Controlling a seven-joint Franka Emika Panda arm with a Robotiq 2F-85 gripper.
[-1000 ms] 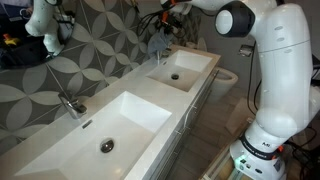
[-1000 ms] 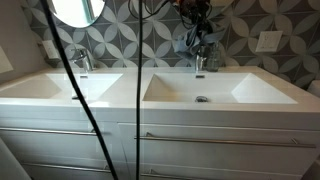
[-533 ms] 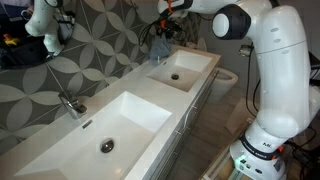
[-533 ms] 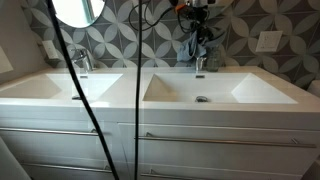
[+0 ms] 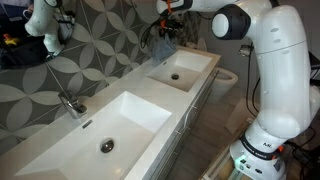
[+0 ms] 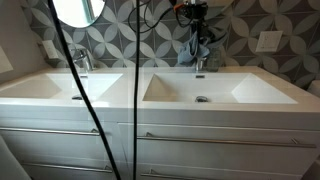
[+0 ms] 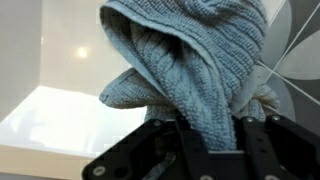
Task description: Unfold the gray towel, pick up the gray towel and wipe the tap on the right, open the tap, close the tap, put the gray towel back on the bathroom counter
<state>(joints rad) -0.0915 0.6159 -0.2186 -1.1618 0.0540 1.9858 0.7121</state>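
The tool (image 6: 198,24) is clamped on the gray towel (image 6: 201,46), which hangs bunched from it just above the right tap (image 6: 199,65), clear of the white worktop (image 6: 130,96). In the wrist view, cloth fills the gap between its fingers (image 7: 192,150).

Yeah, no text, logo or number I can actually read in any of these. Nothing legible on the arm (image 5: 275,70), the tiles (image 6: 110,45) or the towel (image 7: 190,60) at this resolution.
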